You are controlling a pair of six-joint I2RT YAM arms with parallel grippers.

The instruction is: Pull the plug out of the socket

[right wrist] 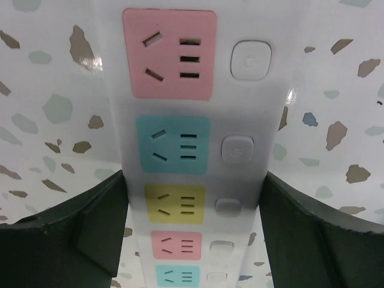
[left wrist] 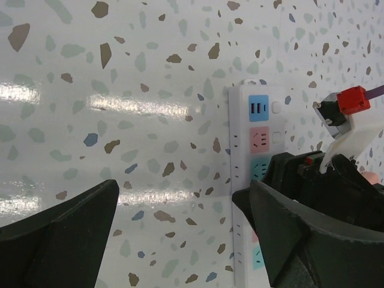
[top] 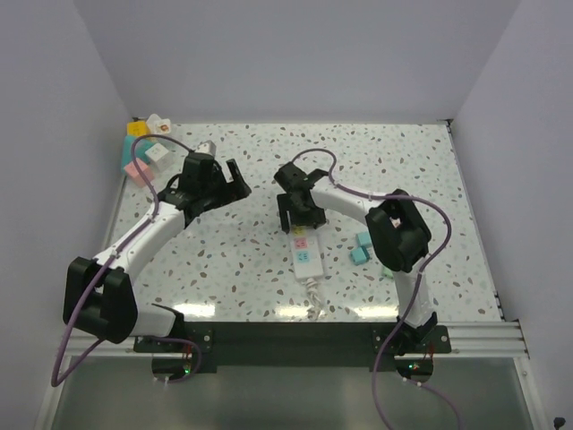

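The white oblong plastic socket [top: 307, 257] lies flat on the speckled table [top: 403, 161]. It is probably light, stiff and slippery, so it is best clamped across its long sides. The right gripper [right wrist: 193, 180] straddles it wide, grip unclear; the left gripper [left wrist: 177, 195] gapes empty.

You have a white oblong plastic power strip [right wrist: 252, 120] whose 6 square panels [right wrist: 169, 54] run blue, pink, teal, yellow, pink, teal. Under it the glossy white tabletop [top: 242, 260] is speckled brown, grey and pale green. The left gripper [left wrist: 180, 240] and right gripper [right wrist: 192, 240] are black, their cables [top: 67, 349] purple, and 2 small cube blocks [top: 359, 255] are teal.
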